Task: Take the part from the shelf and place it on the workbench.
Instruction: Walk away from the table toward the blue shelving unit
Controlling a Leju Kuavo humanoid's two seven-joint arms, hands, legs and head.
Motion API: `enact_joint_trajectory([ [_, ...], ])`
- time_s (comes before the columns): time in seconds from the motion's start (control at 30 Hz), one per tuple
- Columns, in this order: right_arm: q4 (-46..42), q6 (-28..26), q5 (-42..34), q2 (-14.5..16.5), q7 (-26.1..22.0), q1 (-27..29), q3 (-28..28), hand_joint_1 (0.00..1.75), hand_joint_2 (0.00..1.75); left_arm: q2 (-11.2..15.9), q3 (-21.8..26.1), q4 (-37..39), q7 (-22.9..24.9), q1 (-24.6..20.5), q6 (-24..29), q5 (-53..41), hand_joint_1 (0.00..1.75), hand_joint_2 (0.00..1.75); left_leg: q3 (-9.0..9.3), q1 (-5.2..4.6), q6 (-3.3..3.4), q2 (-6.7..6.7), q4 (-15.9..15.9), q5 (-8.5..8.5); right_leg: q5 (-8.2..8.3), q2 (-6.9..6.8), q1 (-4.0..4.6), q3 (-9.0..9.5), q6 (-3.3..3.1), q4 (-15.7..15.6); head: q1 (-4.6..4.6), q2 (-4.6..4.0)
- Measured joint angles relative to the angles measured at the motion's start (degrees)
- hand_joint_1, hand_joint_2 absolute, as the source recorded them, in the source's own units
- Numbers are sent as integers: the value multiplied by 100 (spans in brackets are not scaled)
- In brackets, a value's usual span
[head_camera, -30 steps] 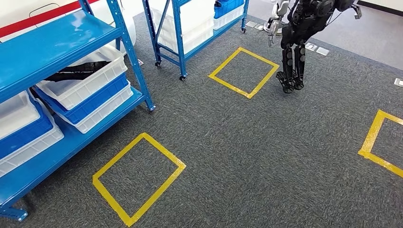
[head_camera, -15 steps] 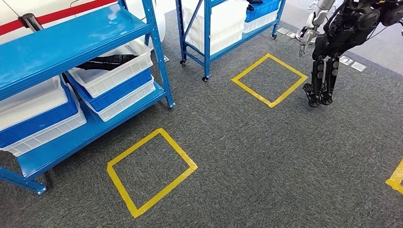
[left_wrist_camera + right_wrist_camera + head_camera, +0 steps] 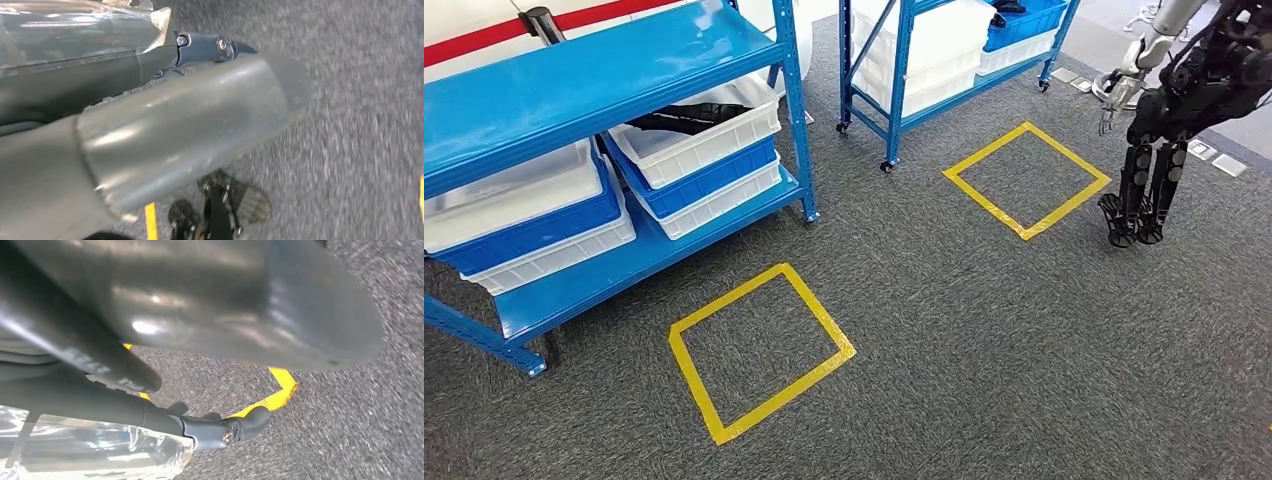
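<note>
A dark part (image 3: 686,118) lies in a white bin (image 3: 709,140) on the lower level of the blue shelf (image 3: 604,75) at the left of the head view. My left hand (image 3: 190,115) hangs over the grey carpet, its thick grey thumb and dark fingers (image 3: 150,60) stretched out with nothing between them. My right hand (image 3: 210,310) hangs the same way, its dark fingers (image 3: 100,405) straight and holding nothing. A clear shiny film (image 3: 75,30) lies beside the left hand's fingers, and clear film (image 3: 90,450) lies beside the right hand's.
White and blue bins (image 3: 534,215) fill the lower shelf level. A second blue shelf on wheels (image 3: 894,90) stands behind. Yellow tape squares (image 3: 759,350) (image 3: 1027,178) mark the carpet. Another dark robot (image 3: 1169,120) stands at the right.
The whole picture has shifted right, so the camera has turned toward the shelf. The shelf and its bins take up more of the left side now.
</note>
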Motion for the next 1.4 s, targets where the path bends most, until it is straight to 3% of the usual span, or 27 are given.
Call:
enact_joint_trajectory([
  [0.03, -1, 1, 11, -3, 10, -6, 9, 0, 0, -2, 6, 0, -9, 7, 40, -6, 0, 0, 40, 5, 29, -56, -65, 29, -32, 34, 2, 0, 21, 39, 8, 0],
  [0.1, -1, 2, 28, -11, 22, -10, 24, 0, 0, -6, 20, 1, -18, 11, 98, -16, 0, 0, 117, 38, 90, -160, -181, 91, -231, 245, 12, -157, 3, 413, 26, 0],
  [0.17, 0, 1, 33, -22, 37, -5, 26, 0, 0, -9, 36, 1, -26, 4, 134, -15, 0, 0, 127, 35, 111, -267, -190, 99, -532, 453, -8, -520, -58, 1136, 38, 0],
  [0.23, 1, 0, 29, -34, 60, 9, 26, 0, 0, -12, 48, 1, -33, 2, 159, -14, 0, 0, 128, 26, 109, -404, -183, 95, -631, 504, -8, -786, -37, 1573, 40, 0],
  [0.27, 1, -1, 27, -42, 70, 16, 26, 0, 0, -16, 52, 1, -37, 3, 166, -14, 0, 0, 131, 24, 103, -478, -176, 91, -535, 515, -10, -774, 7, 1476, 40, 0],
  [0.33, 1, -2, 21, -57, 78, 22, 26, 0, 0, -28, 61, 1, -43, 5, 164, -5, 0, 0, 137, 30, 73, -613, -145, 72, -157, 586, -28, -479, 108, 735, 43, 0],
  [0.37, 1, -3, 20, -63, 78, 20, 26, 0, 0, -32, 67, 1, -46, 6, 155, 8, 0, 0, 138, 30, 48, -667, -124, 57, 5, 665, -40, -336, 129, 387, 44, 0],
  [0.43, 2, -5, 12, -66, 72, 8, 25, 0, 0, -36, 81, 1, -63, 5, 129, 36, 0, 0, 123, 19, -16, -740, -77, 14, 140, 792, -44, -204, 72, 51, 44, 0],
  [0.53, 3, -6, -8, -57, 63, -10, 25, 0, 0, -34, 90, 1, -86, 12, 117, 45, 0, 0, 98, 25, -83, -825, -63, -9, 144, 751, -27, -172, -56, 32, 41, 0],
  [0.57, 3, -5, -15, -54, 60, -10, 23, 0, 0, -34, 90, 1, -90, 17, 117, 45, 0, 0, 83, 32, -100, -808, -32, -23, 152, 711, -36, -158, -85, 28, 40, 0],
  [0.63, 3, -5, -24, -46, 52, -4, 22, 0, 0, -37, 91, 1, -94, 14, 119, 44, 0, 0, -69, 42, -148, -585, 295, -213, 168, 618, -61, -139, -142, 16, 8, 0],
  [0.7, 3, -8, -30, -46, 46, 9, 21, 0, 0, -42, 91, 1, -95, -2, 117, 43, 0, 0, -427, 51, -204, -314, 1008, -579, 158, 508, -32, -134, -180, 17, -24, 0],
  [0.73, 3, -9, -31, -48, 46, 17, 21, 0, 0, -42, 91, 1, -94, -7, 116, 43, 0, 0, -618, 58, -218, -255, 1368, -721, 148, 450, -17, -134, -192, 18, -25, 0],
  [0.77, 3, -10, -32, -50, 46, 23, 21, 0, 0, -42, 91, 1, -92, -5, 114, 43, 0, 0, -750, 61, -217, -227, 1598, -776, 138, 394, -1, -132, -204, 19, -25, 0],
  [0.8, 3, -11, -31, -53, 46, 25, 21, 0, 0, -42, 91, 1, -90, 0, 111, 44, 0, 0, -786, 58, -200, -213, 1636, -727, 127, 341, 17, -125, -216, 18, -26, 0],
  [0.83, 3, -11, -25, -52, 47, 23, 21, 0, 0, -42, 91, 1, -87, 4, 110, 44, 0, 0, -718, 52, -167, -204, 1478, -593, 115, 296, 36, -113, -223, 17, -27, 0],
  [0.87, 3, -12, -16, -48, 47, 19, 21, 0, 0, -41, 91, 1, -85, 4, 109, 44, 0, 0, -530, 26, -99, -159, 1105, -387, 102, 247, 58, -93, -231, 15, -28, 0],
  [0.93, 3, -14, -3, -25, 49, 11, 21, 0, 0, -26, 91, -4, -82, -9, 106, 43, 0, 0, -136, -68, 80, 61, 347, -94, 71, 165, 87, -50, -226, 5, -14, 0],
  [1.0, 3, -19, 14, -5, 54, 0, 22, 0, 0, -12, 90, -9, -84, -28, 104, 40, 0, 0, 26, -148, 192, 199, 32, -29, 43, 80, 78, -18, -191, -9, -16, 0],
  [1.07, 2, -32, 73, 12, 73, -11, 28, 0, 0, -5, 89, -10, -85, -31, 104, 35, 0, 0, 57, -148, 216, 106, -33, -5, 26, -7, 80, 16, -149, -37, -35, 1],
  [1.13, 1, -57, 174, 17, 104, -16, 56, 0, 0, -1, 89, -10, -87, -25, 104, 30, 0, 0, 135, -97, 225, -11, -174, 73, -63, 139, 95, -20, -124, 102, -25, 1],
  [1.2, 1, -83, 259, -1, 143, -10, 95, 0, 0, -6, 89, -9, -90, -27, 98, 10, 0, 0, 175, -53, 229, -133, -262, 133, -340, 414, 72, -295, -137, 693, -4, 0],
  [1.27, 2, -97, 294, -20, 180, 6, 115, 0, 0, -14, 89, -7, -91, -27, 88, -17, 0, 0, 162, -39, 231, -271, -262, 141, -610, 511, 30, -665, -125, 1410, 4, 0],
  [1.3, 3, -98, 300, -29, 195, 16, 119, 0, 0, -18, 89, -6, -91, -22, 81, -26, 0, 0, 160, -31, 220, -347, -257, 141, -623, 520, 3, -752, -77, 1550, 4, 0],
  [1.33, 3, -99, 303, -36, 204, 25, 122, 0, 0, -20, 89, -5, -92, -17, 75, -31, 0, 0, 161, -15, 200, -417, -245, 138, -535, 524, -25, -734, -6, 1466, 5, 0],
  [1.4, 3, -88, 285, -48, 194, 33, 127, 0, 0, -21, 89, -5, -98, -6, 62, -35, 0, 0, 154, 25, 125, -529, -176, 103, -167, 542, -97, -429, 165, 731, 14, 0],
])
